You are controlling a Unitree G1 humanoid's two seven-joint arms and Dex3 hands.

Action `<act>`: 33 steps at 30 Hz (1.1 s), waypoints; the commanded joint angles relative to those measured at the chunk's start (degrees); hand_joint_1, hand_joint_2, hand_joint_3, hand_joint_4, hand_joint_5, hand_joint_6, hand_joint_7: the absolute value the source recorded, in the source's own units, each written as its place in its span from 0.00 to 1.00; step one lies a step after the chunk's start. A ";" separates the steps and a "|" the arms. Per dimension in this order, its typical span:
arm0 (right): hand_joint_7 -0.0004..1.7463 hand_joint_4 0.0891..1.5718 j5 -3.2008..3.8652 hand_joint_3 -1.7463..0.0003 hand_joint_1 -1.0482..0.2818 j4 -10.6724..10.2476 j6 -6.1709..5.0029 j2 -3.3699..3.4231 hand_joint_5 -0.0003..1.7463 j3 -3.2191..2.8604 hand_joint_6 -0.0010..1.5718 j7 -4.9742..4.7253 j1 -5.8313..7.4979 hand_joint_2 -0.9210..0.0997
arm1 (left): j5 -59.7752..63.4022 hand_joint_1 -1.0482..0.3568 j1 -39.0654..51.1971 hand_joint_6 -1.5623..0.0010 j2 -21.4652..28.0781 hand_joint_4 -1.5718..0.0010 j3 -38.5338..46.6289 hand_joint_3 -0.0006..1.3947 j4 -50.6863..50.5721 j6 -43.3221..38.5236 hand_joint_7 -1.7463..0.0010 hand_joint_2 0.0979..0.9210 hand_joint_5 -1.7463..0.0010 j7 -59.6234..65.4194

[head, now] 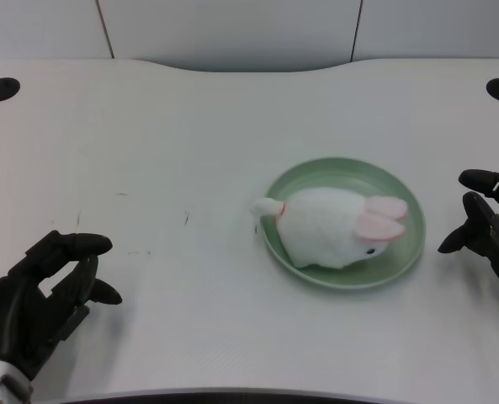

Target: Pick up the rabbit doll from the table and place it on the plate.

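White table [190,126], two grommet holes at far corners. Rabbit doll [333,227]: lying on green plate [409,252], at 3 o'clock. Left hand [43,303]: 8 o'clock, fingers apart, empty. Step: placement apparently done; next, nothing beyond withdrawal.

Readable text: you will find none anywhere in this view.
Rabbit doll [333,227]: you see no tag, label or lettering on it.
Plate [405,252]: plain green, no brand or number that you can read.
Table [190,135]: only faint dark scuffs, which give you no letters or signs.
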 commanded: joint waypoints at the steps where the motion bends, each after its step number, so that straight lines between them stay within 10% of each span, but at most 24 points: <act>1: 0.66 0.52 0.82 0.84 0.42 0.39 -0.09 -0.85 0.81 -0.67 0.48 0.74 -0.44 0.00 | -0.05 0.35 -0.20 0.68 0.32 0.67 0.17 0.31 0.65 -0.84 0.32 1.00 0.04 -0.81; 33: 0.66 0.53 0.39 0.84 0.43 0.20 -0.33 -0.54 0.82 -0.26 0.48 0.11 -0.38 0.00 | 0.02 0.36 0.64 0.68 0.40 0.66 0.07 0.31 -0.60 0.22 0.33 1.00 0.05 -0.46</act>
